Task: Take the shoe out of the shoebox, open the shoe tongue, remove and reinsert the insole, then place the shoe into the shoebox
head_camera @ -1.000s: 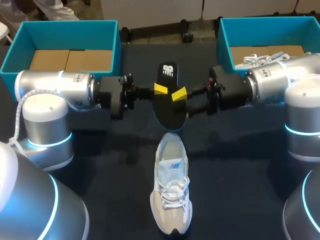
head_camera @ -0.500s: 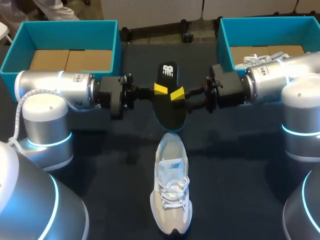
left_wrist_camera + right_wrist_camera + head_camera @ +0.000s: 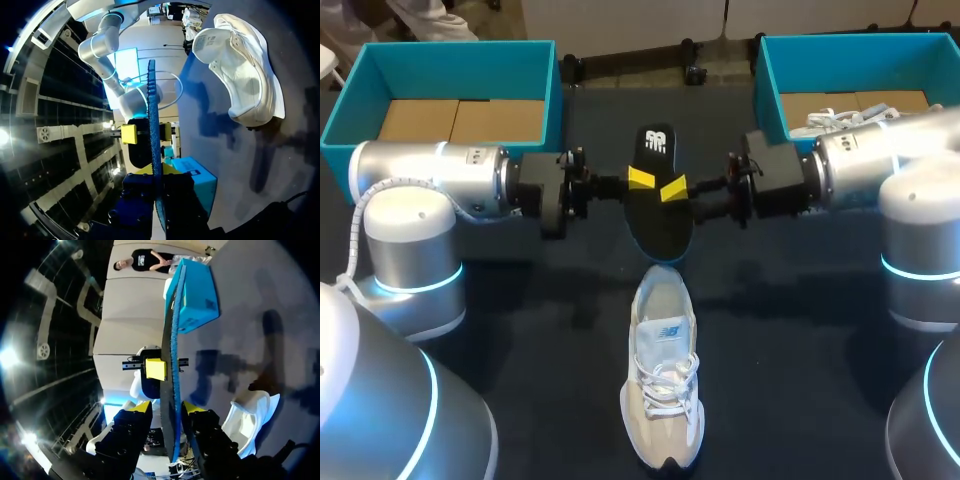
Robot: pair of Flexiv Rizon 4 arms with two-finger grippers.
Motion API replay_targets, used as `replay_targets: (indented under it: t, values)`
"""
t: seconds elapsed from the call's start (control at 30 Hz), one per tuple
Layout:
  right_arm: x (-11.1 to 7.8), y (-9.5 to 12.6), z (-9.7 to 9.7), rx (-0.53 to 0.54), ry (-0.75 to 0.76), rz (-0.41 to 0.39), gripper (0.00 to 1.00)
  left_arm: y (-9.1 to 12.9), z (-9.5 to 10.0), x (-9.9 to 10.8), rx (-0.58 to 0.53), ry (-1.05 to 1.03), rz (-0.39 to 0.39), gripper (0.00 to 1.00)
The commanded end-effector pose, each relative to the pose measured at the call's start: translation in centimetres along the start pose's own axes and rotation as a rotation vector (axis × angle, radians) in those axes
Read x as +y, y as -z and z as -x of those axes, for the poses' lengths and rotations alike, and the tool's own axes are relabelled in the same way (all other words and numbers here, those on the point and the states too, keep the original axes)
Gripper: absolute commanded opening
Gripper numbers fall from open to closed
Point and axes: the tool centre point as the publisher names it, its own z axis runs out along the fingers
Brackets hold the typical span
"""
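The left arm [image 3: 440, 180] and right arm [image 3: 860, 170] extend level toward each other, wrists horizontal, grippers tip to tip. The left gripper [image 3: 639, 179] is clamped on the insole [image 3: 658, 225], one finger against each face. The right gripper [image 3: 672, 190] straddles the opposite edge, its fingers [image 3: 141, 409] spread with a gap at the insole.

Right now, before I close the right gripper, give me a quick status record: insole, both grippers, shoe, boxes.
insole: black, held in the air beyond the shoe's heel
left gripper: shut on one side edge of the insole
right gripper: open, one finger each side of the opposite edge, gap showing in the right wrist view
shoe: upright on the table, heel toward the insole
left shoebox: only cardboard floor showing
right shoebox: white laced thing inside, partly hidden
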Motion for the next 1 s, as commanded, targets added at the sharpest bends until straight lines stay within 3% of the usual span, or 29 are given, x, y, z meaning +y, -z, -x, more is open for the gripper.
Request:
replay_targets:
  t: [0.03,0.33,0.83,1.0]
  values:
    - [-0.2,-0.2,0.3,0.004,-0.016,0.024,0.39,-0.1,-0.1,0.0,-0.002,-0.002,0.000,0.00]
    - [0.3,-0.4,0.0,-0.005,-0.036,0.043,0.24,-0.1,-0.1,0.0,-0.002,-0.002,0.000,0.00]
    - [0.9,-0.9,-0.2,-0.012,-0.037,0.049,0.16,-0.1,-0.1,0.0,-0.002,-0.002,0.000,0.00]
    - [1.1,-1.0,0.1,-0.006,-0.045,0.051,0.09,-0.1,-0.1,0.0,-0.002,-0.002,0.000,0.00]
